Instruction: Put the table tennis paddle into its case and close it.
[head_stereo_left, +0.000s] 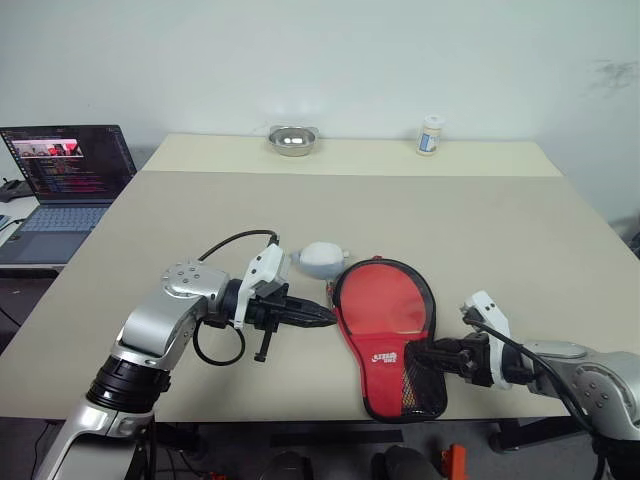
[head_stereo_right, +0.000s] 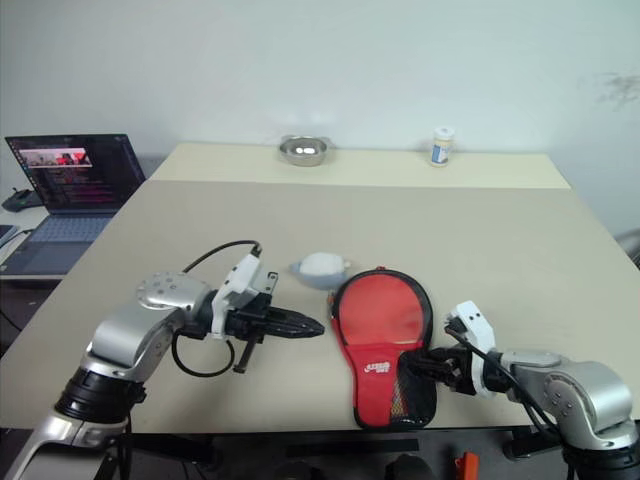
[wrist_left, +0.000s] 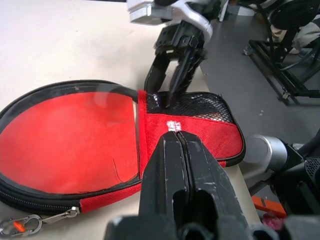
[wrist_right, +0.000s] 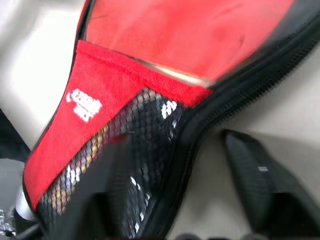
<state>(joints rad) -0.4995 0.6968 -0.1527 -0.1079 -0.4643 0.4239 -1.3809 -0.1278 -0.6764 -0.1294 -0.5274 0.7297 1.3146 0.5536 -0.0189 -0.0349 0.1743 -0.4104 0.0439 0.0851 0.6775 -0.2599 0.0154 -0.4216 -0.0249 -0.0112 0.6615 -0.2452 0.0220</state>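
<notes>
The case (head_stereo_left: 388, 335) lies red side up near the front edge of the surface (head_stereo_left: 480, 230), with the table tennis paddle (wrist_left: 70, 132) already inside, its red face showing through the clear window. The zip appears unclosed; its pull (wrist_left: 22, 223) lies loose by the round end. So insertion looks done and closing is in hand. The left gripper (head_stereo_left: 318, 316), fingers pressed together and empty, points at the case's 9 o'clock edge. The right gripper (head_stereo_left: 425, 357), fingers spread, straddles the mesh pocket end at 5 o'clock, one finger over the mesh, gripping nothing. Next: pin the case and catch the pull.
</notes>
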